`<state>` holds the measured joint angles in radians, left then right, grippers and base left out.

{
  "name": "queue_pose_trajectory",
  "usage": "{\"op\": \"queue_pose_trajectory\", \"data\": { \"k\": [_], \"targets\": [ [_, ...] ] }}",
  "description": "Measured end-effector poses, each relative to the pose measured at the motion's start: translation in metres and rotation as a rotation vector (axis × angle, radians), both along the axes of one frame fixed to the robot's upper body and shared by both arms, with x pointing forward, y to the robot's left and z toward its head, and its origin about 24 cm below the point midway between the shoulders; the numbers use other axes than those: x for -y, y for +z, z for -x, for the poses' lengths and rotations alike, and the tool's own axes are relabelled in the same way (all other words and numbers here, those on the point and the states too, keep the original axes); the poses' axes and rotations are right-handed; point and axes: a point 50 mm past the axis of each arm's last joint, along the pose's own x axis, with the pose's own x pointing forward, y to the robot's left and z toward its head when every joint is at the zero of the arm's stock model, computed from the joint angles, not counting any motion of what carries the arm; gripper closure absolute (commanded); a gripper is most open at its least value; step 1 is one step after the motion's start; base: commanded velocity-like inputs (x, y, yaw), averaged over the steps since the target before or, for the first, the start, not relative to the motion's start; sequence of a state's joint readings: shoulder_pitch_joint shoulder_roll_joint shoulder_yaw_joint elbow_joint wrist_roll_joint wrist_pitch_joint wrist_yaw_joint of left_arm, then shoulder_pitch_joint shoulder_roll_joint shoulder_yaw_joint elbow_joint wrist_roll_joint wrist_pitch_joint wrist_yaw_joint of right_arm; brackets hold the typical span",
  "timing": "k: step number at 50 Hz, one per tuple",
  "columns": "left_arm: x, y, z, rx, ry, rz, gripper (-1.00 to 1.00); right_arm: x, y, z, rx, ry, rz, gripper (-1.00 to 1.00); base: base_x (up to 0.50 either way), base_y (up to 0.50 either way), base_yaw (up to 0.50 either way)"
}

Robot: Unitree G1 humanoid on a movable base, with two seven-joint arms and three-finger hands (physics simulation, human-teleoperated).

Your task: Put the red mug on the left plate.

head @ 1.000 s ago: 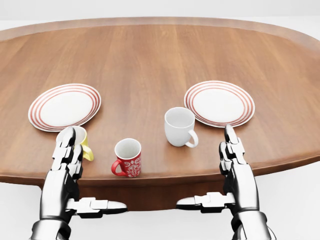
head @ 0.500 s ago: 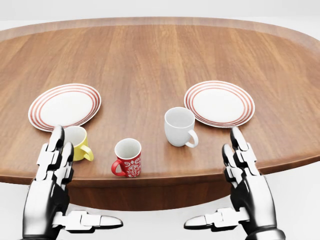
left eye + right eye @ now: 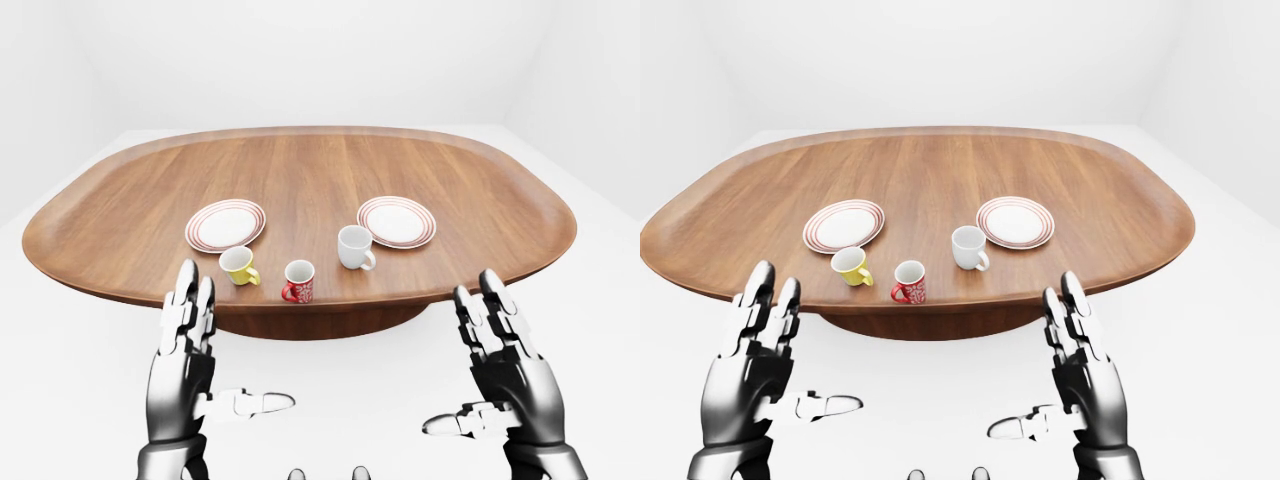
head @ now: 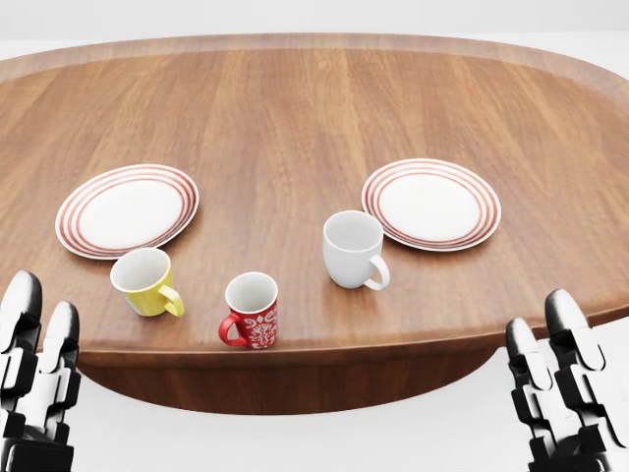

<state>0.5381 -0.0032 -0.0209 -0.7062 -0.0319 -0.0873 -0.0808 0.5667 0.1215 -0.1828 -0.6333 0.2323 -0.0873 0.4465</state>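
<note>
Lowest in the left-eye view, the left hand (image 3: 190,375) is seen at lower left and the right hand (image 3: 505,375) at lower right. Both are held upright with fingers extended and thumbs turned inward; both are spread wide and nothing is gripped. Both are placed below the table's near rim, apart from every object on it. In the head view only the fingertips are shown, at the bottom corners of the frame.

Just above the hands, the oval wooden table (image 4: 314,108) is seen filling most of the head view.

Closest to its lower rim, the red mug (image 4: 252,311) is found upright, slightly left of centre in the lower part of the head view. A white pattern is carried on its side and its handle is turned to frame left. It is touched by nothing.

To its left, the yellow mug (image 4: 145,282) is set upright, handle toward lower right. To the right and a little higher, the white mug (image 4: 353,249) is placed, handle toward lower right.

Farther up, the left plate (image 4: 128,209), white with red rings, is noted at frame left just above the yellow mug. The right plate (image 4: 430,204), of matching pattern, is noted at frame right, just beside the white mug. Nothing is held on either plate.
</note>
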Motion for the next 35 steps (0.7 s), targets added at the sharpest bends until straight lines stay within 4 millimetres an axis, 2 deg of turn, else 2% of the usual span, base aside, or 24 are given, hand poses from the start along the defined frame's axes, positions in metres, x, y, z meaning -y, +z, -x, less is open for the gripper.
{"op": "queue_pose_trajectory", "data": {
  "k": [12, 35],
  "targets": [
    [0.0004, 0.0042, 0.0031, 0.013, -0.01, -0.003, -1.0, 0.0024, 0.0032, 0.0062, 0.005, -0.011, 0.017, -1.0, 0.0, 0.01, 0.0],
    [0.0047, 0.0015, 0.001, 0.003, -0.017, -0.002, -1.0, 0.0044, 0.0021, 0.0096, -0.022, -0.025, 0.075, -1.0, 0.09, 0.5, 0.0]
  ]
}}
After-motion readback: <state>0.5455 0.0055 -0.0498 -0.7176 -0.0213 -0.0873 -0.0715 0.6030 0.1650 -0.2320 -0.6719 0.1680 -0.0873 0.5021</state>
